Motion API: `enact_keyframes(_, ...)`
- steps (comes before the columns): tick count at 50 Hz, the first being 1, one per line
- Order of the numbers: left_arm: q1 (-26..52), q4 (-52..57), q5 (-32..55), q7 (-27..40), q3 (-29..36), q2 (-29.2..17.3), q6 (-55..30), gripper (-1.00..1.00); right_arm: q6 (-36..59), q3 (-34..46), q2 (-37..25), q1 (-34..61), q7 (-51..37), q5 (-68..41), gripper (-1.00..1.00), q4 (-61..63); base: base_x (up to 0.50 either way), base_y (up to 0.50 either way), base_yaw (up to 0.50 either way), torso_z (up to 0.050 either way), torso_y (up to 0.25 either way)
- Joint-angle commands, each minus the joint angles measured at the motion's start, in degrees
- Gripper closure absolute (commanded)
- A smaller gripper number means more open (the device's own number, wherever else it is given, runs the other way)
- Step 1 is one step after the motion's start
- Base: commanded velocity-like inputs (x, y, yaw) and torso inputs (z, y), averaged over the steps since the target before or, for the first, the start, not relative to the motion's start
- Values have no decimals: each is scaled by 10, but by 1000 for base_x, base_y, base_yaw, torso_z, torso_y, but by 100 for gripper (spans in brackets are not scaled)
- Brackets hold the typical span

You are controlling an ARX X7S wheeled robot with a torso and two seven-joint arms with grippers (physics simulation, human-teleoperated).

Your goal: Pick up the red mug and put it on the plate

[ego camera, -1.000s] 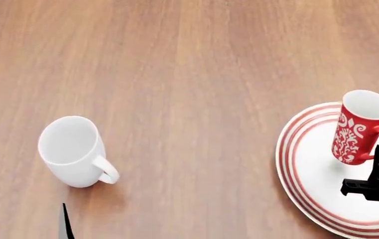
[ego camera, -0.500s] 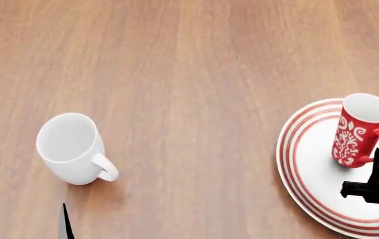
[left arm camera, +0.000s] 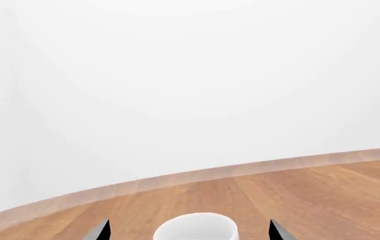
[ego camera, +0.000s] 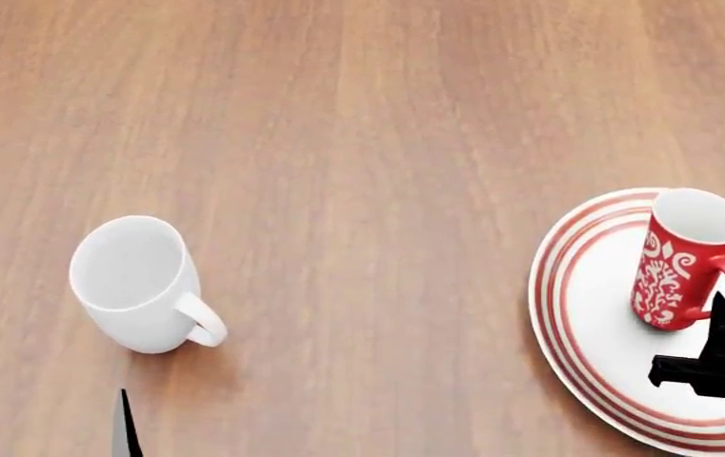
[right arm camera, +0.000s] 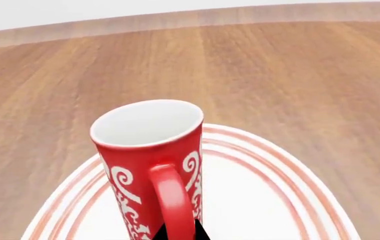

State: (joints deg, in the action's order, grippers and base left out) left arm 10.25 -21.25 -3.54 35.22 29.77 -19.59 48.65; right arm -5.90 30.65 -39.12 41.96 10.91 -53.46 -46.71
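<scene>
Looking from the head camera, I find the nearest items are my left gripper point(ego camera: 45, 424), whose two dark fingertips rise at the near edge of the table point(ego camera: 362, 114), spread apart with nothing between them. In its wrist view the same two tips point(left arm camera: 103, 231) flank open air, with the rim of the white mug point(left arm camera: 195, 227) showing between and beyond them, not touched.

My right gripper point(ego camera: 718, 357) sits at the near right, a dark mass over the near part of the plate point(ego camera: 578, 314). Its tip lies against the handle of the red mug point(ego camera: 680, 262). In the right wrist view only a small dark tip point(right arm camera: 176, 232) shows at the foot of the handle; the fingers are closed on it.

The red mug point(right arm camera: 151, 165) is held by my right gripper, being lowered onto the plate point(right arm camera: 276, 200), tilted slightly, toward the plate's far side, handle toward the right gripper, white interior visible. The plate lies at the table's right edge, partly cut off by the frame.

The white mug point(ego camera: 140, 286) rests on the left part of the table, handle to the right, well apart from the plate.

Beyond these lies bare wood grain to the far edge.
</scene>
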Motion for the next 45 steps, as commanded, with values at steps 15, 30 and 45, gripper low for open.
enact_keyframes(15,1,-1,1,0,4,-2,1,-100,-15,11,14,-16,37,12,-100,-33,0,0,0,0,0)
enact_keyframes(30,2,-1,2,0,7,-3,2,-100,-43,-3,37,-27,73,2,-100,-104,0,0,0,0,0)
enact_keyframes(45,4,-4,-2,4,7,-3,7,-100,-68,-13,14,-50,86,-5,-100,-52,0,0,0,0,0)
